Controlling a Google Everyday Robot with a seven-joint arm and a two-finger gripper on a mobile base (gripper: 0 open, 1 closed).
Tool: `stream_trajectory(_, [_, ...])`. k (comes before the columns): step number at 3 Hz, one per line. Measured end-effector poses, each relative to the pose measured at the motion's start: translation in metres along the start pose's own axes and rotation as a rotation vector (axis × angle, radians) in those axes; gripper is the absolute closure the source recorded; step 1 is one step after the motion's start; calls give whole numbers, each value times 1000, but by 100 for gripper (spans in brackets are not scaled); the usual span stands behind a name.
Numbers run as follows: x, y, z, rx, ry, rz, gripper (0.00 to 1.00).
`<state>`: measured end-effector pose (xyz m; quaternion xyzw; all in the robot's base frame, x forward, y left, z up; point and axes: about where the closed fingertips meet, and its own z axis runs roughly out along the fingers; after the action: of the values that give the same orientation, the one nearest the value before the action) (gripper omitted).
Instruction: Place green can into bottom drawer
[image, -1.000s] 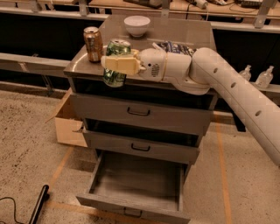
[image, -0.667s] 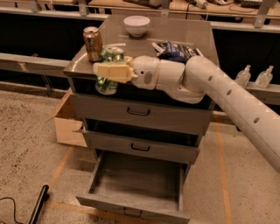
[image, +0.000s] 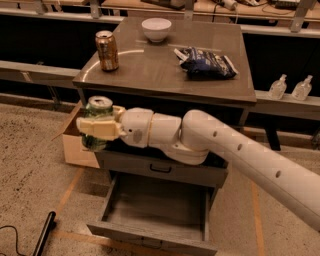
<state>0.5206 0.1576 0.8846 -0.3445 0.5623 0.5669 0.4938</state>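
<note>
My gripper (image: 98, 128) is shut on the green can (image: 98, 110), which is upright with its silver top showing. I hold it in the air off the cabinet's left front corner, a little higher than the tabletop. The bottom drawer (image: 156, 206) is pulled out below and to the right of the can; its flat grey floor is bare. My white arm (image: 225, 155) crosses in front of the two upper drawers and hides most of the top one.
A gold-brown can (image: 107, 50), a white bowl (image: 156, 28) and a dark blue snack bag (image: 205, 62) sit on the cabinet top (image: 160, 75). A cardboard box (image: 75, 145) stands on the floor left of the cabinet. Two small bottles (image: 291, 88) stand at the right.
My gripper has carried the green can from the top's front edge down and to the left, off the corner.
</note>
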Motion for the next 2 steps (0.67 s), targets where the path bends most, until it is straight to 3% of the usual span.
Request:
stream_trajectory(1, [89, 8, 24, 43, 167, -44, 100])
stream_trajectory(2, [155, -15, 19, 109, 296, -37, 100])
